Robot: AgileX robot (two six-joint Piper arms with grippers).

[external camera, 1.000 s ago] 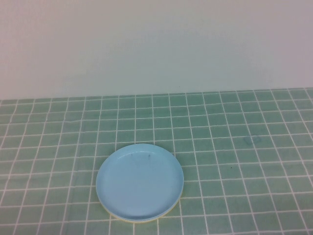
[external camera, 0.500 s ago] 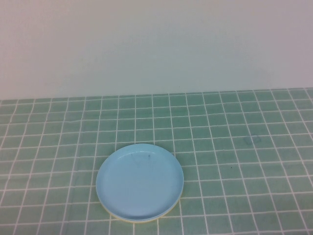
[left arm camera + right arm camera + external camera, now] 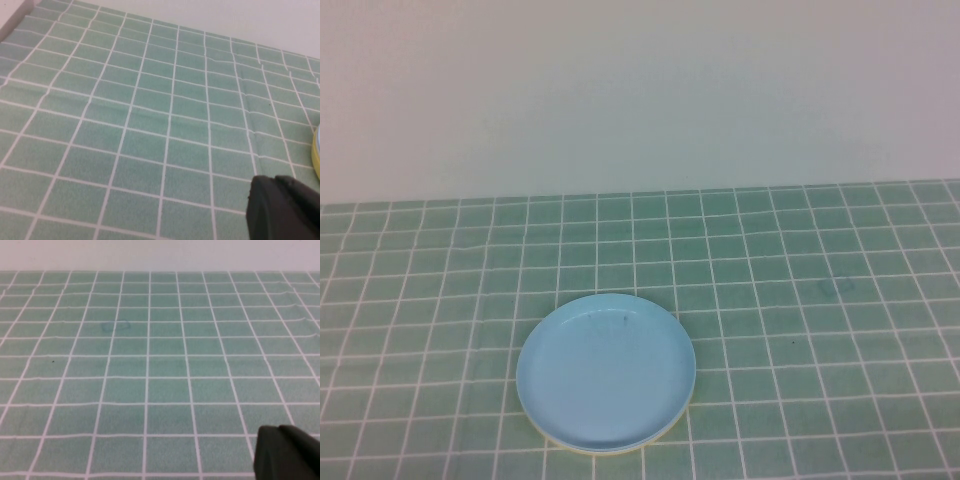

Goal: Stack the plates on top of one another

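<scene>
The light blue plate (image 3: 605, 372) lies on top of a stack at the front middle of the table. A thin yellow plate rim (image 3: 582, 450) peeks out under its front edge and also shows at the edge of the left wrist view (image 3: 316, 155). The white plate is hidden. Neither gripper shows in the high view. My left gripper (image 3: 275, 179) hangs over bare cloth beside the stack, its black fingers pressed together and holding nothing. My right gripper (image 3: 278, 428) is over bare cloth, its fingers also together and holding nothing.
A green tablecloth with a white grid (image 3: 800, 300) covers the table, with some wrinkles (image 3: 240, 85). A plain pale wall (image 3: 640, 90) stands behind the table's far edge. A faint round mark (image 3: 835, 286) is on the cloth to the right.
</scene>
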